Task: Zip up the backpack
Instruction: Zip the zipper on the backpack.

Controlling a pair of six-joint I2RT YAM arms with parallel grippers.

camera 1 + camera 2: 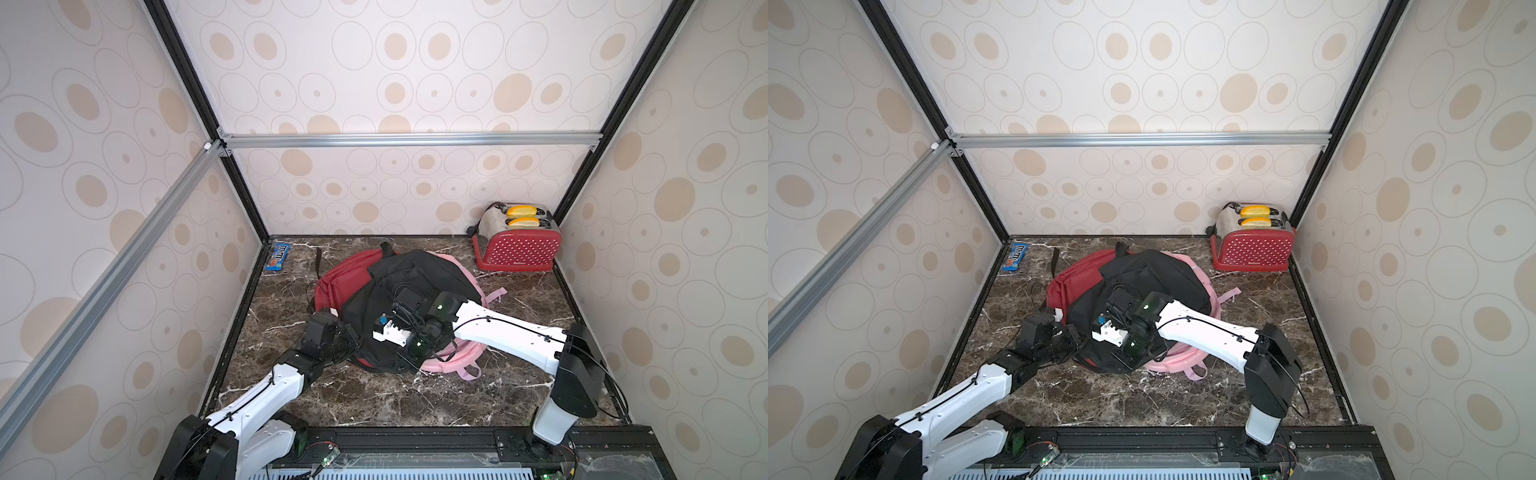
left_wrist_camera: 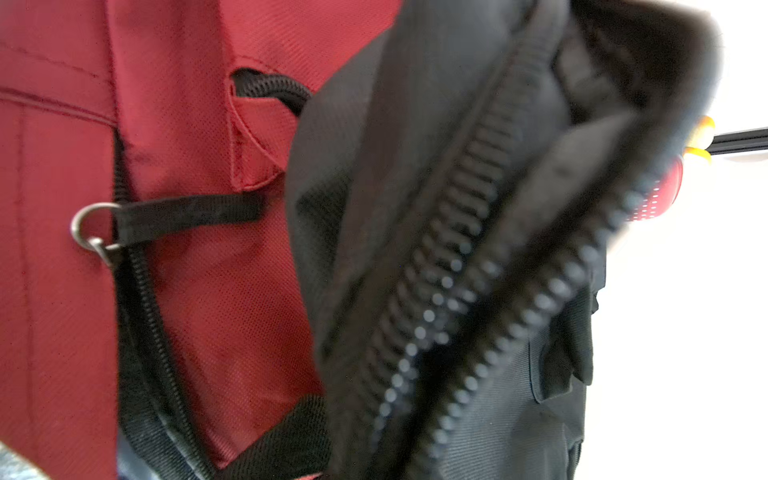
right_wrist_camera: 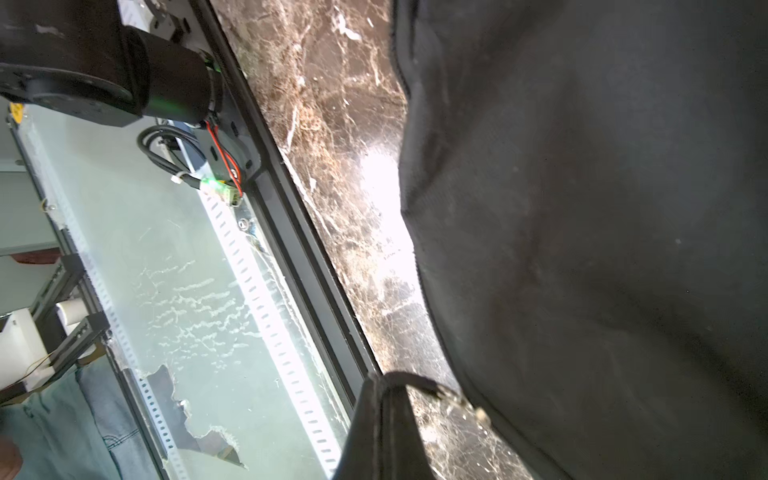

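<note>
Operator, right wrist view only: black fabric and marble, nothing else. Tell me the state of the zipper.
Observer: In the left wrist view the black backpack's zipper gapes, its two tooth rows apart.
Operator: Report what lies around that bag.
Observer: In both top views it lies over a red backpack and a pink backpack.
Operator: Name anything else nearby.
Observer: A red toaster stands in the far right corner.

- My left gripper [image 1: 353, 338] buries its fingertips in the black backpack's [image 1: 415, 274] folds in both top views.
- Zipper teeth [image 2: 449, 257] blur in my left wrist view.
- The pink backpack [image 1: 449, 365] lies mostly covered.
- Only a sliver of the toaster [image 2: 660, 195] shows in that wrist view.
</note>
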